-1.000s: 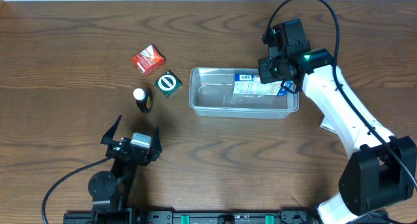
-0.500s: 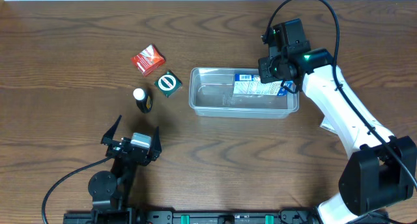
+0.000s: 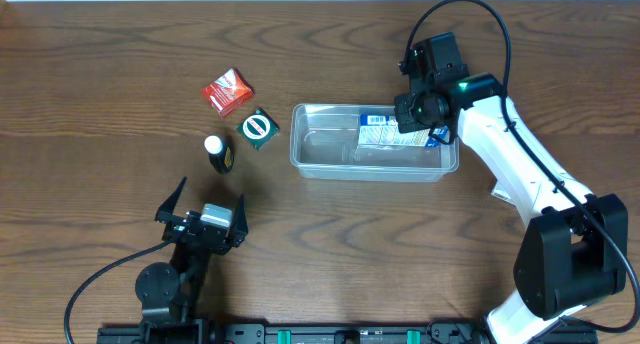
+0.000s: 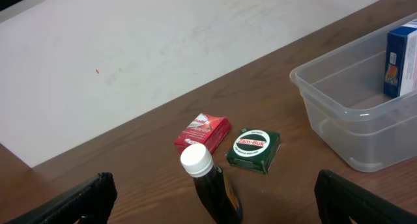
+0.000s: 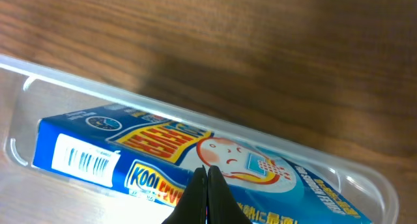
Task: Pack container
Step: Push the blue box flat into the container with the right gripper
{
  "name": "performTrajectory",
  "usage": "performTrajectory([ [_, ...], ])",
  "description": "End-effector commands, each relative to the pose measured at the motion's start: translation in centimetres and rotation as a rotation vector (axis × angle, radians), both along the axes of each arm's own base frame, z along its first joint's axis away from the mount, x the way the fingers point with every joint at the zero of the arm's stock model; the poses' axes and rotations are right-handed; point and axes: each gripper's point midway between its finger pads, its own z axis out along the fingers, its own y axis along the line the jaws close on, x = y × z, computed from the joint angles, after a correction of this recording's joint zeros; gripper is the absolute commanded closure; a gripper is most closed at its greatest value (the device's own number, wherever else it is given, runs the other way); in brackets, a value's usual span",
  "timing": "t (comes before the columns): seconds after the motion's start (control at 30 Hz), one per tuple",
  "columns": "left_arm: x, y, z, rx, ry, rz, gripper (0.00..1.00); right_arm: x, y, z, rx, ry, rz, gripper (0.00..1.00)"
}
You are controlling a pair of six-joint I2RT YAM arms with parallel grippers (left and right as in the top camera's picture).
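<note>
1. The clear, see-through rectangular plastic tub with rounded corners [image 3: 325, 156] sits right of the middle of the brown wooden tabletop [image 3: 120, 44]. Its open top faces up, so things can be lowered in from above.
2. A blue printed packet [image 5: 98, 149] lies in the tub's right end, along the far wall. I judge that this keeps the bare left part free for more things.
3. My right pincer [image 5: 207, 185] is shut tight, tips pressed together with nothing between them, just over the packet's face. I cannot tell whether they touch it. Closed tips suit nudging the packet, not gripping it.
4. My left pincer [image 3: 205, 208] is spread wide and empty, raised near the front edge. It faces the things outside the tub.
5. Those are a red packet [image 3: 227, 91], a green square box with a round white label [image 3: 259, 128] and a dark upright bottle with a white cap [image 3: 218, 154]. They sit near each other, left of the tub.
6. I judge the bottle, nearest my left pincer, the handiest next pick.
</note>
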Motion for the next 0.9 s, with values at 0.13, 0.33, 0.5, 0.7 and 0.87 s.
performTrajectory([
  [0.13, 0.1, 0.3, -1.7, -0.014, 0.042, 0.014, 0.02, -1.4, 0.1, -0.9, 0.017, 0.078, -0.005, 0.99],
  [0.33, 0.1, 0.3, -1.7, -0.014, 0.042, 0.014, 0.02, -2.0, 0.7, -0.9, 0.046, 0.103, 0.01, 0.99],
  [0.5, 0.1, 0.3, -1.7, -0.014, 0.042, 0.014, 0.02, -1.9, 0.5, -0.5, 0.048, 0.098, 0.007, 0.98],
  [0.7, 0.1, 0.3, -1.7, -0.014, 0.042, 0.014, 0.02, -2.3, 0.7, 1.7, 0.069, 0.097, 0.04, 0.93],
  [0.87, 0.1, 0.3, -1.7, -0.014, 0.042, 0.014, 0.02, -4.4, 0.2, 2.3, 0.042, 0.184, 0.054, 0.92],
])
